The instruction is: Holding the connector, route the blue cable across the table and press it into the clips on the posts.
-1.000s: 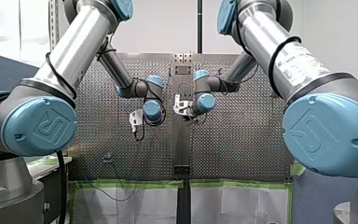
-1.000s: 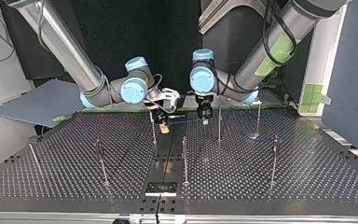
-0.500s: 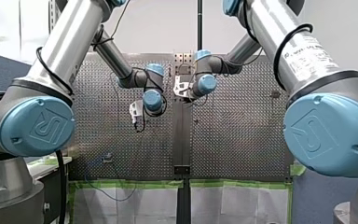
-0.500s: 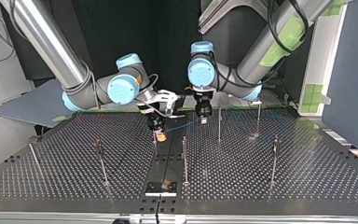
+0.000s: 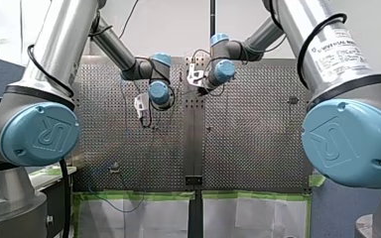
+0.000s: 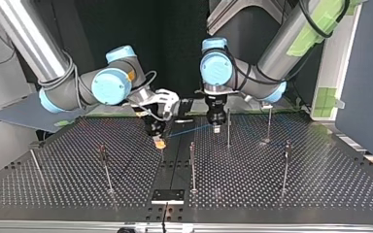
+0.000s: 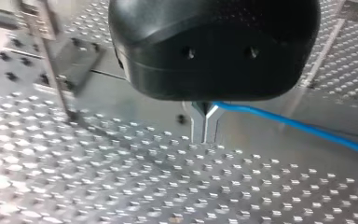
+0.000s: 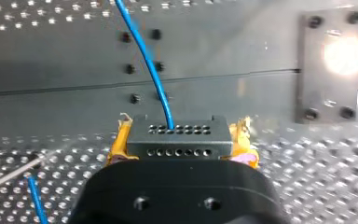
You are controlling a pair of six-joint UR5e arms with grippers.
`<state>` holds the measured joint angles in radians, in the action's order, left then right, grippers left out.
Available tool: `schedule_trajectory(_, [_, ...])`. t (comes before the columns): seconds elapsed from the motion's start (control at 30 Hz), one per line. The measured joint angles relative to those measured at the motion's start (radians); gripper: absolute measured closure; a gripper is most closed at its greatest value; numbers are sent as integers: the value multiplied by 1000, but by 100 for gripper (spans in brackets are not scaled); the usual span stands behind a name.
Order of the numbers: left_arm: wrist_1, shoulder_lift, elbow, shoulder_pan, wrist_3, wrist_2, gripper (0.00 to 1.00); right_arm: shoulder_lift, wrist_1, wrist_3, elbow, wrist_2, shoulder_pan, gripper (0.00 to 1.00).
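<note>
Blue cable [image 8: 149, 66], connector [image 8: 177, 140], one each, left pincer [image 7: 205, 137], right pincer [image 6: 158, 140], clamped

Robotics lab: a perforated metal table [image 6: 320, 187] with upright posts [image 6: 193, 167].

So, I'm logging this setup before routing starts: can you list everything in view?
table: one, dark perforated metal, under everything.
posts: about seven, thin metal, standing across the table.
plate: one, black, at the table's near edge in the top view.
cable: one, blue, running between the two grippers.
connector: one, dark grey, in the right gripper.
left gripper: black and metal, shut on cable.
right gripper: yellow pads, shut on connector.
</note>
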<state>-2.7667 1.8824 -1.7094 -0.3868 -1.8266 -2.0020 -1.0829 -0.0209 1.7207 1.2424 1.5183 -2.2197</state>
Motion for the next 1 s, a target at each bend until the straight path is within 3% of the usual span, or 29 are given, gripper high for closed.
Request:
schedule_trajectory(0.3, [-47, -72, 16, -4, 7, 1, 100, -74, 26, 10, 4, -1, 2, 100])
schedule_trajectory(0.5, [-53, -125, 40, -5, 7, 29, 100, -120, 35, 10, 4, -6, 2, 100])
schedule_trajectory(0.77, [-72, -192, 69, 4, 6, 78, 100, -131, 35, 15, 4, -23, 8, 100])
schedule_trajectory(1.0, [-67, -179, 66, -1, 6, 86, 100, -130, 34, 22, 4, -39, 18, 100])
